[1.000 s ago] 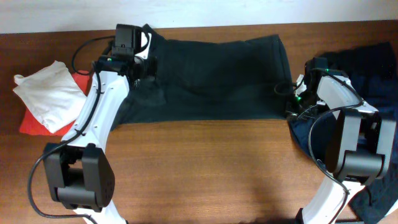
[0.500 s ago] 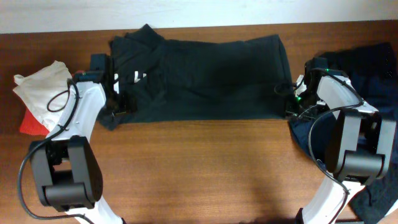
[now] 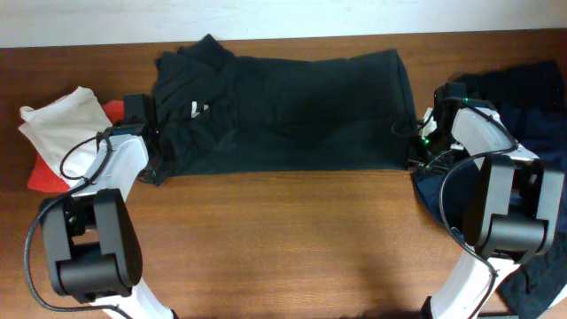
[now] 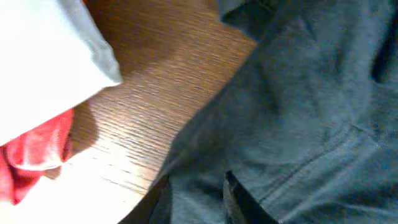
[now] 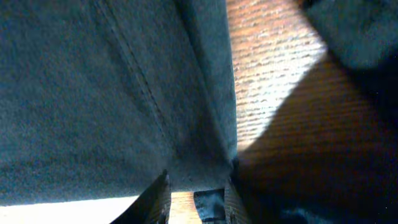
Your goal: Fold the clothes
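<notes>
Black T-shirt (image 3: 301, 106) is lying spread across the far middle of the table (image 3: 292, 239). It is smoother toward the right end and rumpled at the left. A scrap of white lettering is showing near the left end.

Left gripper (image 4: 194, 200): jaws are standing narrow. The shirt's near-left edge is not yet pinched between them, just beside bare wood.

Right gripper (image 5: 194, 200): jaws are likewise narrow. The near-right hem corner is between the open fingers, not yet gripped, with a stitched seam running up from the fingers.

A white garment (image 3: 58, 133) is lying heaped on a red garment (image 3: 40, 177) at the far left, near the shirt but apart from it. A dark navy pile (image 3: 532, 97) is lying under and behind the right arm.

Handling, as judged: the cloth is being read as light, limp and not fragile, with some drag on the wood. It is expected to sag between the two holds. The doubled hem and the seams are being taken as the firmest places to hold. Corners are preferred, so that an edge can be carried over straight. Only the intended layers should be pinched, or lower folds will be lifted along.
</notes>
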`<state>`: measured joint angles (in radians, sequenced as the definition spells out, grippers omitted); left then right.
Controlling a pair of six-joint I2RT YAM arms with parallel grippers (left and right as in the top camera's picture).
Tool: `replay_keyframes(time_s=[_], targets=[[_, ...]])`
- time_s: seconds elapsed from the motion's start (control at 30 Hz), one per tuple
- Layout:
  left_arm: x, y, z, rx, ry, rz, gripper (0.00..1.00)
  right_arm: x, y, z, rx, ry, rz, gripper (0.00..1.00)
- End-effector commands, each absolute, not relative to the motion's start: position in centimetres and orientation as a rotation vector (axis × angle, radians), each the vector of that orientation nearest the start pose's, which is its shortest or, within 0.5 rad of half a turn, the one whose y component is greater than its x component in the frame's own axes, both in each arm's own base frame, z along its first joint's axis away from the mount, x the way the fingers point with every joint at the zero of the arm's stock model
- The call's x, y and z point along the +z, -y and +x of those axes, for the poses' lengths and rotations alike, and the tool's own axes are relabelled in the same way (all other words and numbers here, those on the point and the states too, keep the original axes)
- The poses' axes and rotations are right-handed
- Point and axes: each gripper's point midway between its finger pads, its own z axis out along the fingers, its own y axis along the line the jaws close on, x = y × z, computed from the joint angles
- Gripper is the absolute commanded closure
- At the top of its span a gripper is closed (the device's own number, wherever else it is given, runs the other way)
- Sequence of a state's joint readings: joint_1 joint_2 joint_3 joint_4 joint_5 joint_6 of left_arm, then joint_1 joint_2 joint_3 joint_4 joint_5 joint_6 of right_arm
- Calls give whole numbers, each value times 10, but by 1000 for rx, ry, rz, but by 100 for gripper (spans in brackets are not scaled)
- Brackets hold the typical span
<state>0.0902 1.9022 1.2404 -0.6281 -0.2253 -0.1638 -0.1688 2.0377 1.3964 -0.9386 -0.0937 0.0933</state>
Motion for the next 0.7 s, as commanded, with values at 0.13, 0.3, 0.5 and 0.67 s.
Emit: replay_keyframes(time_s=[0.13, 0.3, 0.5, 0.67], targets=[[30, -77, 399, 315, -2804, -412, 75, 2, 49, 358, 121, -3153, 418, 66], [32, -64, 416, 183, -2755, -392, 47, 3, 49, 355, 122, -3168, 420, 67], [32, -25, 422, 123, -2773, -163, 47, 3, 49, 355, 122, -3168, 420, 67], [34, -38, 420, 256, -2766, -177, 43, 3, 49, 354, 122, -3169, 420, 66]])
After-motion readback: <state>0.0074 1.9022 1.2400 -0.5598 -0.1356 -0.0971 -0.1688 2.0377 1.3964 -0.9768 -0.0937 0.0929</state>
